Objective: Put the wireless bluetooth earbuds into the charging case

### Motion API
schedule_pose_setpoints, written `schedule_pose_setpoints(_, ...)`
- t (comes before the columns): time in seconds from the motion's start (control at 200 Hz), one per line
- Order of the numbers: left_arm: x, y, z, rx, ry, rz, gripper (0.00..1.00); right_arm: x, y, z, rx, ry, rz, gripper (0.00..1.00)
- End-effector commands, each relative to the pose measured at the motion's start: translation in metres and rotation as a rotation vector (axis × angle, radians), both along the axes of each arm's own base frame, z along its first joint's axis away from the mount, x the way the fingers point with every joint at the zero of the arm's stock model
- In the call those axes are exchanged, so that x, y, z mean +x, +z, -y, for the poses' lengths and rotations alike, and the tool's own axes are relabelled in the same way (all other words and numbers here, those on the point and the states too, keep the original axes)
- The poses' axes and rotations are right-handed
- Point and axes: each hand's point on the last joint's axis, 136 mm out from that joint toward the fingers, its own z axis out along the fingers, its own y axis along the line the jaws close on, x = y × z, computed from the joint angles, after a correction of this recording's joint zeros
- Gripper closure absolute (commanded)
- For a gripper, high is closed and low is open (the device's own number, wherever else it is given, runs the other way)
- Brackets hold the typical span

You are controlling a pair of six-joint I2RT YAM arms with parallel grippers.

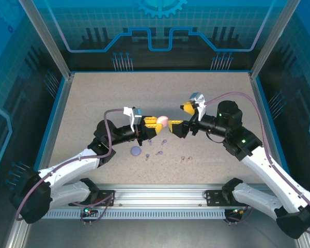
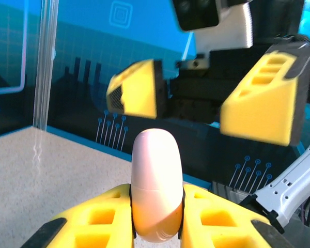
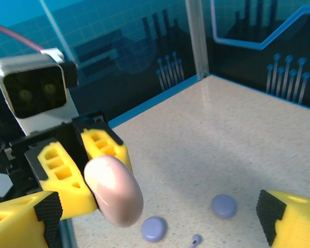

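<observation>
One pink case (image 2: 155, 170) in left hand (image 1: 155, 123); two lavender cases (image 3: 154, 228) (image 3: 224, 205) on table (image 3: 237, 134).

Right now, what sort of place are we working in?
Probably an enclosed robot demo or test cell: a speckled tabletop, aluminium frame posts, and blue panels printed with circuit-style graphics all around.

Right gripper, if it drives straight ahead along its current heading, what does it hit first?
Most likely the pale pink case clamped in the left gripper; the open right gripper faces it directly. Depth between them is unclear.
</observation>
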Motion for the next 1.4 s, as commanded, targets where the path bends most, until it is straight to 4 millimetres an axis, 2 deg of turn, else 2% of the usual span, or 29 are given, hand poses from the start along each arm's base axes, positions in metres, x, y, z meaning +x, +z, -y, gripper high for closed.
schedule_pose_setpoints(0.0, -0.008, 0.022, -0.005, -0.049, 0.015, 0.120, 0.80, -0.003, 0.019, -0.010, 0.070, 0.067, 0.005, 0.00)
schedule_pose_setpoints(0.275, -0.007, 0.023, -0.004, -0.049, 0.009, 0.116, 0.80, 0.007, 0.009, -0.012, 0.051, 0.039, -0.005, 0.00)
schedule_pose_setpoints(0.565, -0.008, 0.022, -0.002, -0.045, 0.001, 0.117, 0.80, 0.019, 0.006, -0.011, 0.027, -0.010, -0.015, 0.02)
schedule_pose_setpoints(1.081, -0.010, 0.017, -0.003, -0.028, 0.000, 0.130, 0.80, 0.034, 0.014, -0.009, 0.035, -0.050, -0.028, 0.03)
schedule_pose_setpoints(1.391, -0.008, 0.010, -0.003, -0.011, 0.014, 0.129, 0.80, 0.028, 0.029, -0.008, 0.061, -0.032, -0.024, 0.03)
